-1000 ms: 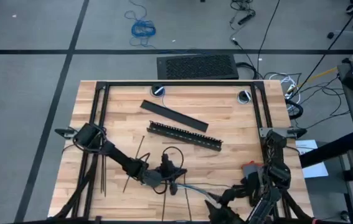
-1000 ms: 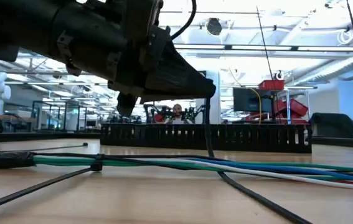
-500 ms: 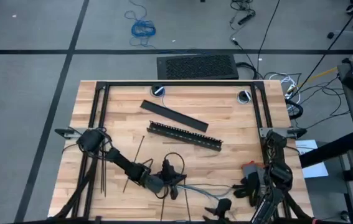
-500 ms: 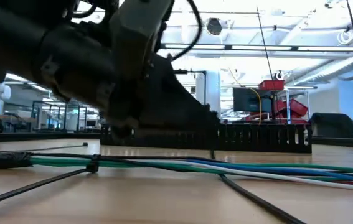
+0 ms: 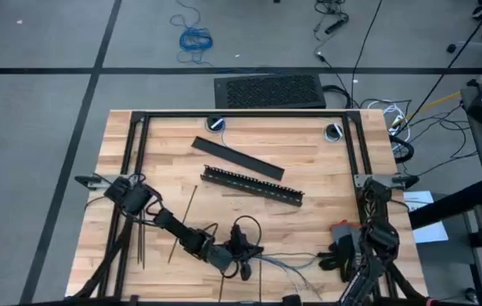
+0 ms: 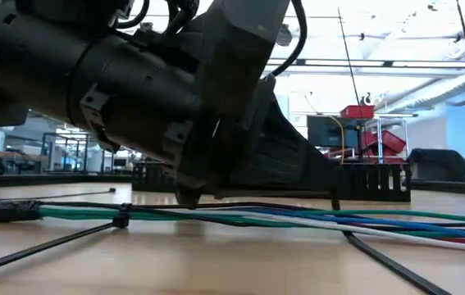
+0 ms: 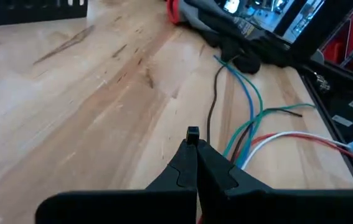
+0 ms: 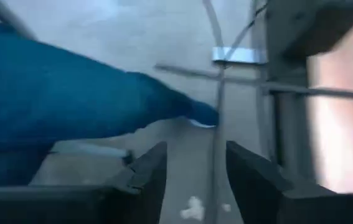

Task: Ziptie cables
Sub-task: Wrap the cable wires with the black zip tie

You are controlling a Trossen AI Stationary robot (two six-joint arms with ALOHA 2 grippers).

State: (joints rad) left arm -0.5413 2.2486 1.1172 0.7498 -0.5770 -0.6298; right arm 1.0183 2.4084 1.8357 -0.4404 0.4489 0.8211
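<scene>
The cables (image 5: 296, 265) lie loose near the table's near edge, a bundle of thin blue, green, white and red wires (image 7: 251, 118) with splayed ends. A black ziptie (image 6: 122, 218) sits around the bundle, its tail on the wood. My left gripper (image 5: 249, 255) is low over the cables, shut on another ziptie (image 6: 380, 260). Loose zipties (image 5: 138, 238) lie flat at the table's left. My right gripper (image 8: 195, 155) is open beyond the near edge, out of the high view, with nothing between its fingers. My left gripper pinches a small black end of the ziptie (image 7: 192, 132) between its two fingertips. The fingers come slanting down from the table's left. From the tips (image 6: 335, 197) the strip drops to the wood and lies slack toward the near right.
A black slotted bar (image 5: 253, 185) and a flat black bar (image 5: 236, 158) lie mid-table, behind the cables. A red and black object (image 5: 343, 231) sits by my right arm's base. Something blue (image 8: 70, 87) shows in the right wrist view, off the table.
My left gripper has moved toward the table's near and right edges and sunk lower over the cables, staying shut; the ziptie it holds has been drawn rightward along the wood. My right gripper has pulled back past the near edge, out of the high view.
</scene>
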